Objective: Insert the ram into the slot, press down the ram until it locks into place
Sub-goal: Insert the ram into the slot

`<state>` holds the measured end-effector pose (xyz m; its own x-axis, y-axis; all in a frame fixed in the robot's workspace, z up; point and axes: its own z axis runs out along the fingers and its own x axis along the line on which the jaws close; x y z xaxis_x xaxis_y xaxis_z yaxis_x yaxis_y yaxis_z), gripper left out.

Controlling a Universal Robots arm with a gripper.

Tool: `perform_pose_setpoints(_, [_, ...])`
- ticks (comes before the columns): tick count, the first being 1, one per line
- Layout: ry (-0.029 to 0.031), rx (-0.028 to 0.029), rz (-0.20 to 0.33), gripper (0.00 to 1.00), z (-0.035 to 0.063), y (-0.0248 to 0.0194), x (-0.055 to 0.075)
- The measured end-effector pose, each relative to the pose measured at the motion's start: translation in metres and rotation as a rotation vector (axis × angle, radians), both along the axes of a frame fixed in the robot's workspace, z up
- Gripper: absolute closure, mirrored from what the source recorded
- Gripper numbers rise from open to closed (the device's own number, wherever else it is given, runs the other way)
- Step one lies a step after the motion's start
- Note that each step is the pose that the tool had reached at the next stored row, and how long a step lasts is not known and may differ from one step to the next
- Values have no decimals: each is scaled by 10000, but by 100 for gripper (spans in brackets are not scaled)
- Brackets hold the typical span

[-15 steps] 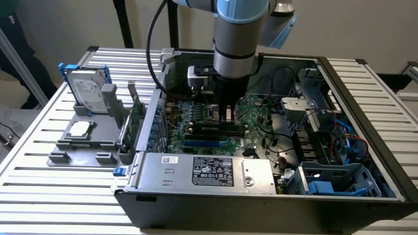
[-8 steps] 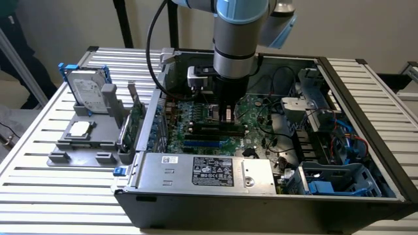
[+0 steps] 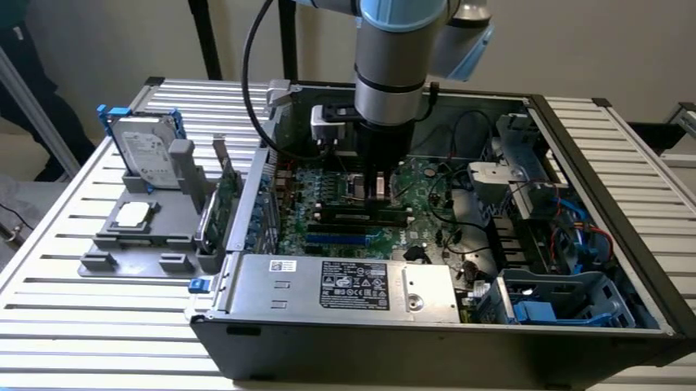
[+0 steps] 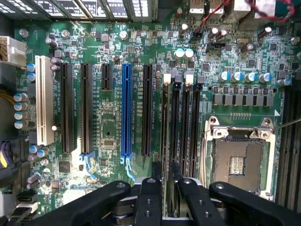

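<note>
Holds nothing: the thin flat green ram stick (image 4: pixel 168 200) stands edge-on at the part-open jaws of the black gripper (image 4: pixel 165 167), in the long black plastic slot (image 4: pixel 164 127). Probably light, stiff, fragile; best gripped along bare edges.

I see a lab test bench: a slatted aluminium table (image 3: pixel 65 326) carrying an opened dark metal computer case (image 3: pixel 435 350) and a grey plastic parts fixture (image 3: pixel 136 240).
</note>
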<state>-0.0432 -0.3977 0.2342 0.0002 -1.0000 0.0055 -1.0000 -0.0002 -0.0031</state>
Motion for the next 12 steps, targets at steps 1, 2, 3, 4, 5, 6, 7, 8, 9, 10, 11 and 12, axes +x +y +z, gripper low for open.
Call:
perform_pose_setpoints(1, [-1, 1, 0, 79, 26, 0, -3])
perform_pose_setpoints(2, [0, 0, 1, 79, 50, 0, -4])
perform_pose_setpoints(3, [3, -1, 2, 79, 73, -1, -5])
perform_pose_setpoints(4, [6, -1, 1, 79, 94, -1, -6])
perform_pose_setpoints(5, [10, 0, 1, 81, 112, -2, -7])
perform_pose_setpoints(6, [13, -1, 0, 87, 127, -2, -7])
perform_pose_setpoints(7, [13, 1, 0, 87, 134, -2, -7])
perform_pose_setpoints(8, [13, 2, 0, 89, 134, -2, -7])
perform_pose_setpoints(9, [13, 2, 0, 89, 134, -2, -7])
perform_pose_setpoints(10, [13, 2, 0, 89, 134, -2, -7])
perform_pose_setpoints(11, [13, 2, 0, 89, 134, -2, -7])
perform_pose_setpoints(12, [14, 0, 0, 89, 135, -2, -7])
